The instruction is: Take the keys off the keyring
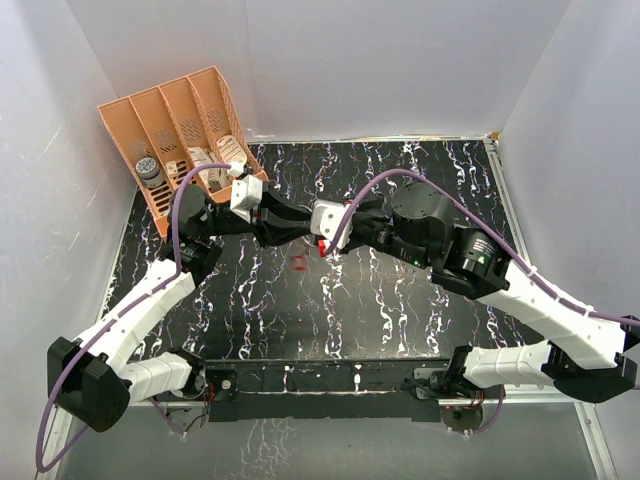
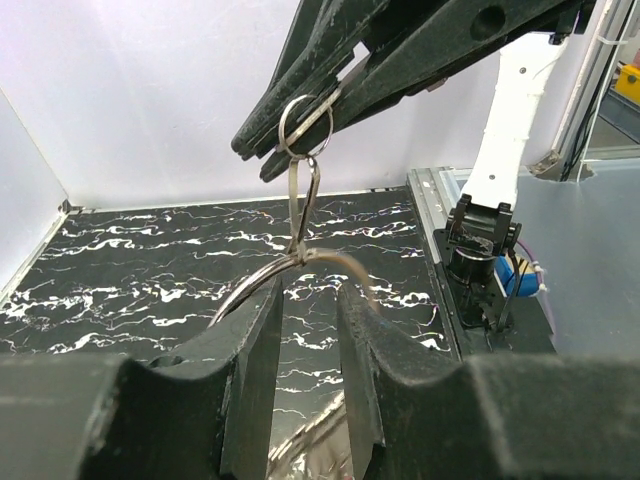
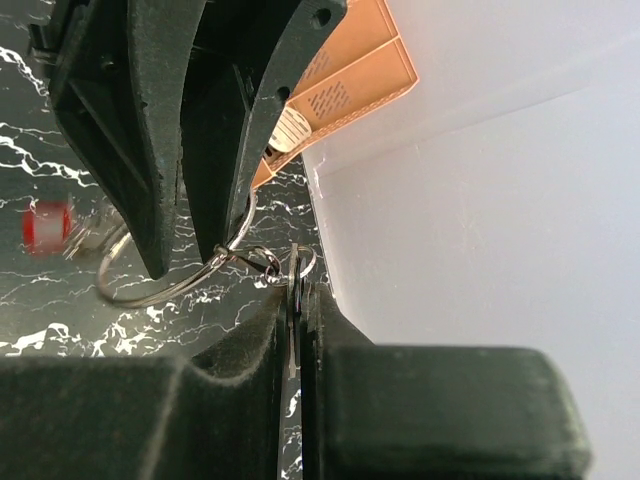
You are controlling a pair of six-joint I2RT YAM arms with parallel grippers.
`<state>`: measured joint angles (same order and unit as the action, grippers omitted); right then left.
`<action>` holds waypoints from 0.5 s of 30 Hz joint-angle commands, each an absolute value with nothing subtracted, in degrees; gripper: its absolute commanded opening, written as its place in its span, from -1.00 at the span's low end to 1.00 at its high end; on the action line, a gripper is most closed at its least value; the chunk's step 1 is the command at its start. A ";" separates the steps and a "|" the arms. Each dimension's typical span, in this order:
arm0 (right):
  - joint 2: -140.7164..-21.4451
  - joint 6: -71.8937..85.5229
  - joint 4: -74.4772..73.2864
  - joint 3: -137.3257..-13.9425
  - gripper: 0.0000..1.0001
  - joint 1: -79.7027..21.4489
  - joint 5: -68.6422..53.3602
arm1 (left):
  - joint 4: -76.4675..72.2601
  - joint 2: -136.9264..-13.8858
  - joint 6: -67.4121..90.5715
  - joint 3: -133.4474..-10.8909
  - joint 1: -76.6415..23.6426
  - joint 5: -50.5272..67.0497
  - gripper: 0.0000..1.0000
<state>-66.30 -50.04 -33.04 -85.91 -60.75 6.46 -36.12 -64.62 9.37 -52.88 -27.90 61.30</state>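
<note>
Trouble could start on the left, where the left gripper point(image 2: 308, 290) has its fingers apart at the thin wire of the keyring point(image 2: 240, 288), held up in the air over the middle of the black table point(image 1: 400, 300). The wire looks smooth, so I think it could slide out of the open fingers if the arms pull apart. The red key point(image 3: 45, 225) hangs on the left part of that ring. It looks blurry, so I cannot tell how it sits. A little to the right, a small clasp point(image 2: 303, 200) joins the keyring to a small ring point(image 2: 283, 128). The right gripper point(image 3: 297, 300) has its fingers pressed tight on that small ring. A crooked pull might twist or jam the clasp. If the right grip slips, the whole bunch would likely drop to the table.
</note>
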 commanded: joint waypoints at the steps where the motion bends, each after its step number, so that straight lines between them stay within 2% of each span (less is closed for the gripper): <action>1: -63.90 -49.39 -30.08 -87.69 -0.96 -60.99 5.03 | -35.84 -62.92 6.57 -56.53 -28.12 64.10 -0.45; 9: -63.58 -49.28 -29.19 -86.65 -0.96 -60.92 5.05 | -29.58 -59.58 2.30 -58.15 -28.13 72.94 -0.46; 15: -63.85 -49.39 -29.09 -86.82 -0.95 -61.00 3.99 | -21.64 -57.65 -4.73 -59.41 -28.12 68.72 -0.45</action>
<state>-65.21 -49.58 -32.99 -85.78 -60.75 5.30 -26.74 -59.22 1.43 -56.18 -27.90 69.38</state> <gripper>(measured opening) 0.035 0.272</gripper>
